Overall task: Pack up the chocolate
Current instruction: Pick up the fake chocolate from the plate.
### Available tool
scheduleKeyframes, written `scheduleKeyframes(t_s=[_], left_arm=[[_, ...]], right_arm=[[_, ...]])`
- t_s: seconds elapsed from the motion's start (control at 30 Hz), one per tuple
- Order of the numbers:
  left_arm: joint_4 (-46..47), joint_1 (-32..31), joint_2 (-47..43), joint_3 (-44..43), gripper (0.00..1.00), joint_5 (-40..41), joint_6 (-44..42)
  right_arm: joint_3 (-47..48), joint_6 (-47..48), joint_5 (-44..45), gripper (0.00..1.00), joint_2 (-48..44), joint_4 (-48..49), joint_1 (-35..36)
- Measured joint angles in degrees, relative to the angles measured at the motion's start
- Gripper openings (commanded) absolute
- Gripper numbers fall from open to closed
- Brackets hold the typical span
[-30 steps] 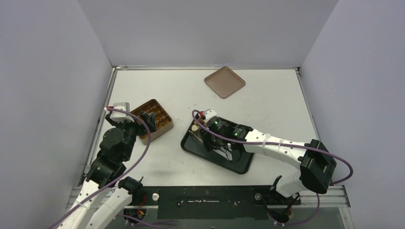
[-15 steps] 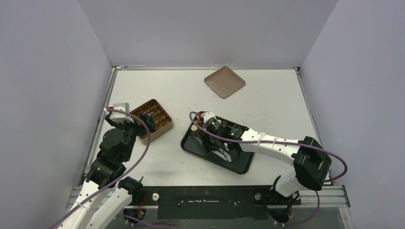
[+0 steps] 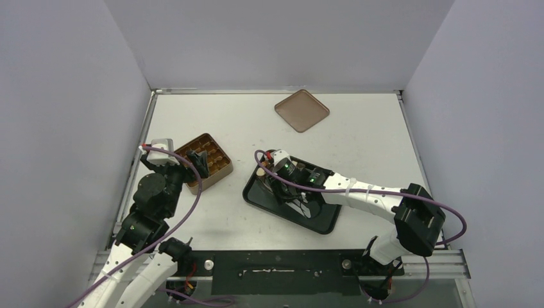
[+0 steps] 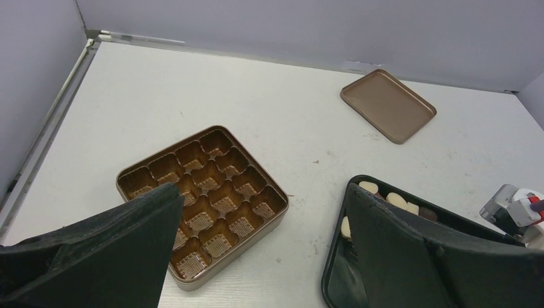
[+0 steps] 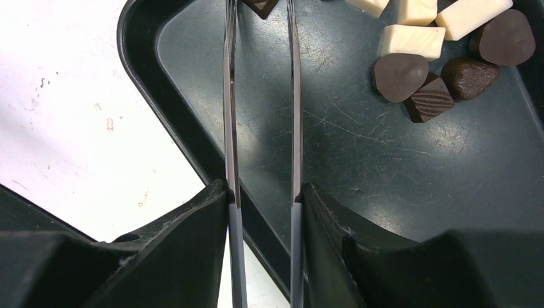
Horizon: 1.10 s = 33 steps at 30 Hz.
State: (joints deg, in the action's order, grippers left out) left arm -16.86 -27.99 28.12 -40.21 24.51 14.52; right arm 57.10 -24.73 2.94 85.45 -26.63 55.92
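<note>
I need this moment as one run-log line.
left fingers open near empty-looking tin | right fingers astride dark chocolate in tray, grip unclear

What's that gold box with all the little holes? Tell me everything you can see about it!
The box is square and shiny gold-brown, like metal or foil. Inside are neat rows of little ridged cups, and every cup in view is empty. Its lid is off, lying far back on the white table. The box sits flat, turned cornerwise, left of the black tray. The open left claw hangs over it and hides one corner. Only the table is seen touching it.
</note>
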Motion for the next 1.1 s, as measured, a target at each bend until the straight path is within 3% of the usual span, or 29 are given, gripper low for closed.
scheduleKeyframes(t_s=[0.17,1.1], left_arm=[[0.0,0.0,0.0,0.0,0.97,0.2,0.0],[0.0,0.0,-0.6,0.0,0.97,0.6,0.0]], right_arm=[[0.0,0.0,0.1,0.00,0.0,0.0,0.0],[0.7,0.0,1.1,0.00,-1.9,-1.5,0.2]])
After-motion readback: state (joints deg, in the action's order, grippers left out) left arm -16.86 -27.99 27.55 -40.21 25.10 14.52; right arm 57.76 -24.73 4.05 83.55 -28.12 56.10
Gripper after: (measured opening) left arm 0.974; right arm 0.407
